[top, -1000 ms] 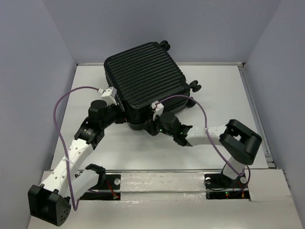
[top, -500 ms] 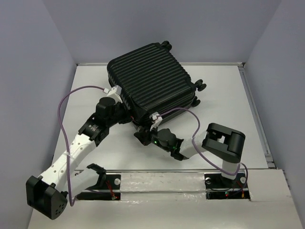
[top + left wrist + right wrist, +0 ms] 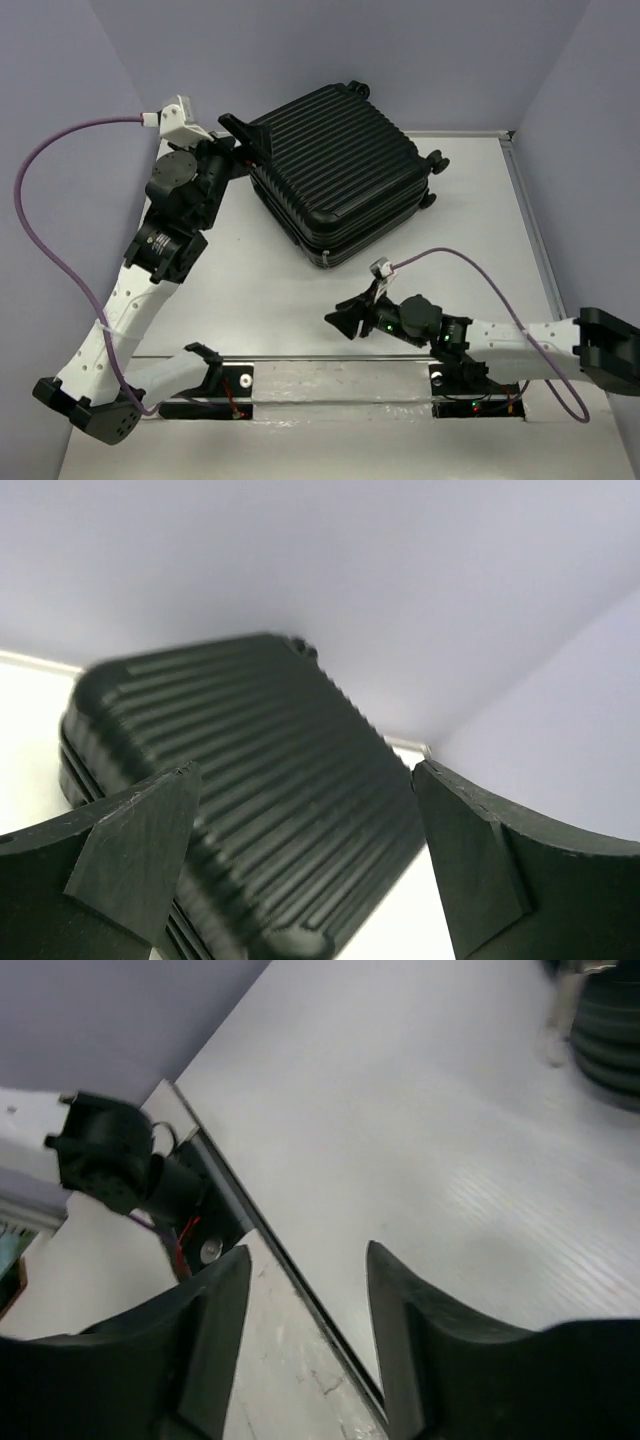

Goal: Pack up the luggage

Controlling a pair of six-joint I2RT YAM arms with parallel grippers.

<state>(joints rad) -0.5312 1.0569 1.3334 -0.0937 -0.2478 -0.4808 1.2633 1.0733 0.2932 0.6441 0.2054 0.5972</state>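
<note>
The luggage (image 3: pixel 335 170) lies closed on the desk (image 3: pixel 250 300), shells together with the ribbed shell facing up. It sits toward the far side of the desk, a little left of the middle. In the top view its long axis seems to run from about 2 o'clock, where the caster wheels (image 3: pixel 437 160) stick out, down to about 8 o'clock. The seam between the two shells shows along the near edge.

The left end effector (image 3: pixel 240 133) is at the case's 10 o'clock corner, just beside it. Whether a finger touches the shell cannot be told from above. The left wrist view shows this end effector (image 3: pixel 305 770) spread wide with nothing held. The blurred luggage (image 3: pixel 260 810) fills the gap ahead of and below the fingers. From this end effector the body of the case lies toward 4 o'clock.

The right end effector (image 3: pixel 345 318) is near the front of the desk, well apart from the case and pointing toward 9 o'clock. The case lies at roughly its 12 o'clock. In its own wrist view the end effector (image 3: pixel 308 1255) is also spread and empty, with bare desk below. Only a sliver of the luggage (image 3: pixel 610 1030) shows, at the upper right corner.

The left arm is clearly the nearer one. It is placed at the end away from the wheels, so any push, turn or lift on that corner would most likely fall to it. The right arm would first have to reach toward 12 o'clock to meet the near seam.
</note>
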